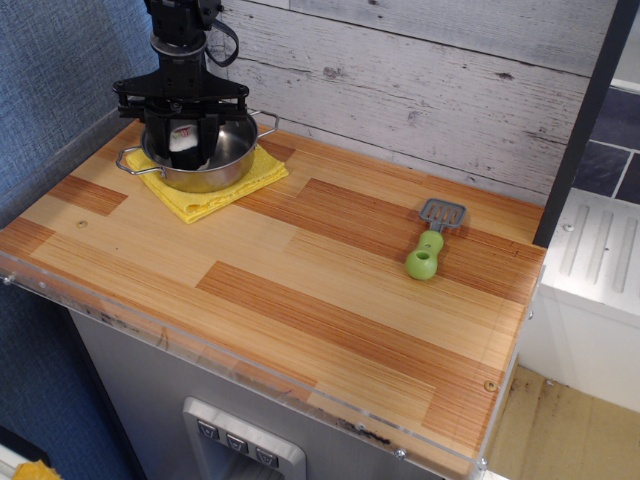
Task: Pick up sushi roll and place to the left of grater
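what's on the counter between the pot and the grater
Nothing: in this view only bare wood counter separates the pot on its yellow cloth from the grater.

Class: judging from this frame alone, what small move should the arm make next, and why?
Probably close the end effector on the sushi roll: its fingers straddle the roll inside the steel pot, and the grater lies far off to the right, with nothing placed beside it.

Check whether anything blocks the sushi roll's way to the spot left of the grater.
Only the steel pot's wall rings the sushi roll, so it must be lifted out. The wooden counter toward the grater shows no obstacle.
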`<state>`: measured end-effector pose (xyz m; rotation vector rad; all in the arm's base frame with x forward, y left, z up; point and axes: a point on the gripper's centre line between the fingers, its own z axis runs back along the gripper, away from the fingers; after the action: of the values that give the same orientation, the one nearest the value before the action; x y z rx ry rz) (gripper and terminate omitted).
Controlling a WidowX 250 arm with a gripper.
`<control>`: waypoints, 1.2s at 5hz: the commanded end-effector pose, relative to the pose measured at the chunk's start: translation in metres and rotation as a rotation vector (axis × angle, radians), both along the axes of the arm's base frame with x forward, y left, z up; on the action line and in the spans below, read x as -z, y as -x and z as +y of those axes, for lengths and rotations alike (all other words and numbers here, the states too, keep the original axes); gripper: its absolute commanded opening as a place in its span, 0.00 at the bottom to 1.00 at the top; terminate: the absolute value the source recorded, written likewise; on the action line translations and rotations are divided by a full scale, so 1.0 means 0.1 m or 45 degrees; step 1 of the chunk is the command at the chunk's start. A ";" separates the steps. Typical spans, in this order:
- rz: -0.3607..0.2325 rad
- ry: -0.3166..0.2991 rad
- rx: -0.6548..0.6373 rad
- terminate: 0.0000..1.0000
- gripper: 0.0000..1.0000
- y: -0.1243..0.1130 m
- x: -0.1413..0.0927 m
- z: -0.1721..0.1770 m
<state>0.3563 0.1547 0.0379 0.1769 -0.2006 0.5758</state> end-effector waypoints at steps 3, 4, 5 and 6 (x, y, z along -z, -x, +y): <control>-0.191 -0.084 0.046 0.00 0.00 -0.21 -0.51 -0.16; -0.276 -0.076 0.099 0.00 0.00 -0.33 -0.74 -0.47; -0.347 -0.076 0.166 0.00 0.00 -0.35 -0.91 -0.77; -0.367 -0.068 0.273 0.00 0.00 -0.31 -0.96 -1.12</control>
<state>0.3935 0.0400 0.1072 0.1279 -0.4364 0.3787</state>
